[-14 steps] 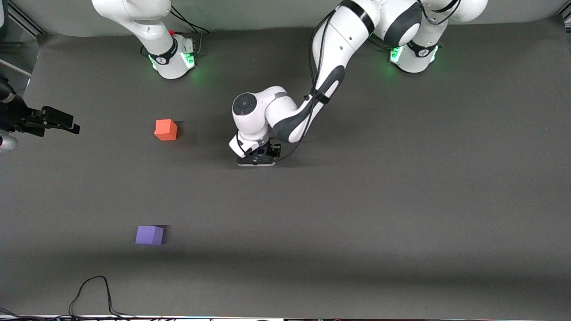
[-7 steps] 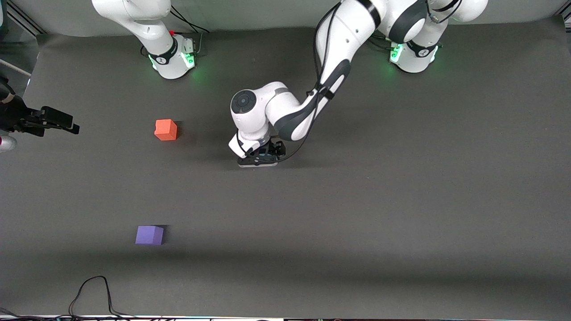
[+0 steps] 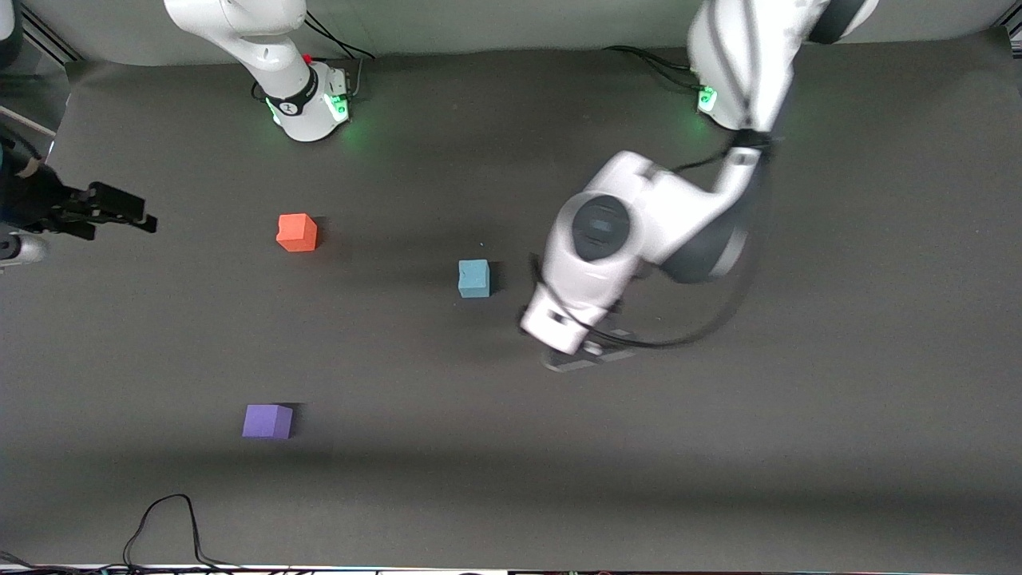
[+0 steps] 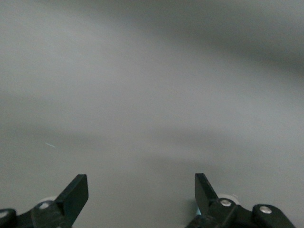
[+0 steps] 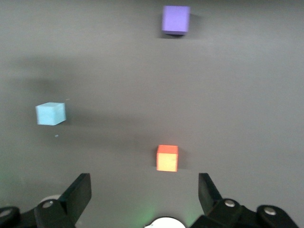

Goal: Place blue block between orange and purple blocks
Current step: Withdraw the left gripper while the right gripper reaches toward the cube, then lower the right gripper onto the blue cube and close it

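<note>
The blue block sits alone on the dark mat, toward the left arm's end from the orange block and a little nearer the front camera. The purple block lies nearer the camera than the orange one. My left gripper is raised over bare mat beside the blue block, toward the left arm's end; it is open and empty. My right gripper is open and empty, waiting high up; its view shows the orange block, the blue block and the purple block.
The arms' bases stand at the table's back edge. A black cable loops on the mat at the front edge, near the purple block. Open mat lies between the orange and purple blocks.
My left gripper was low over the blue block, hiding it. It has let go, risen and swung toward the left arm's end. The blue block now shows on the mat.
</note>
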Tool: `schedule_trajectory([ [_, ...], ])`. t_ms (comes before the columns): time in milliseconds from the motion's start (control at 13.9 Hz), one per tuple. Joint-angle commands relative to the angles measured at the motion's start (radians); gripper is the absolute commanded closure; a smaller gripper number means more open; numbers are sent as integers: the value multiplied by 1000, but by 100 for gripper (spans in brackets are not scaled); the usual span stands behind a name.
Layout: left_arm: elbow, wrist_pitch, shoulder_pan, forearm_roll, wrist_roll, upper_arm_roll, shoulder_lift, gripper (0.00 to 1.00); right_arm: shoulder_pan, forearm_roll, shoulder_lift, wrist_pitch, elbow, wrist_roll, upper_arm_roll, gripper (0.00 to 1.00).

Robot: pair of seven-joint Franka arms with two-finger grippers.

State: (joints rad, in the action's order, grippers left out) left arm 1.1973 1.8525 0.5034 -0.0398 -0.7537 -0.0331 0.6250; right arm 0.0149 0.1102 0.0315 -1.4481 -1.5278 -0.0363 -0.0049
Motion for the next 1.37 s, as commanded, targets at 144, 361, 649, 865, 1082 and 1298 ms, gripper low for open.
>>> schedule_trajectory([
  [144,437,2,-224,-12,340,-4,-336,0,320,20,-4,6,46,379,-3,0],
  [361,501,-68,-417,-8,647,-2,-433,0,541,60,62,-23,130,717,-3,0],
  [649,515,-131,-557,3,896,-1,-491,0,643,55,100,-72,97,748,-3,0],
  [865,505,-196,-579,32,910,-1,-571,0,649,57,126,-202,-7,734,-3,0],
  [1082,440,-295,-576,31,898,-4,-600,0,671,48,163,-395,-164,668,-3,0],
  [1298,375,-351,-566,31,887,-8,-597,0,692,-7,229,-642,-319,655,-4,0],
])
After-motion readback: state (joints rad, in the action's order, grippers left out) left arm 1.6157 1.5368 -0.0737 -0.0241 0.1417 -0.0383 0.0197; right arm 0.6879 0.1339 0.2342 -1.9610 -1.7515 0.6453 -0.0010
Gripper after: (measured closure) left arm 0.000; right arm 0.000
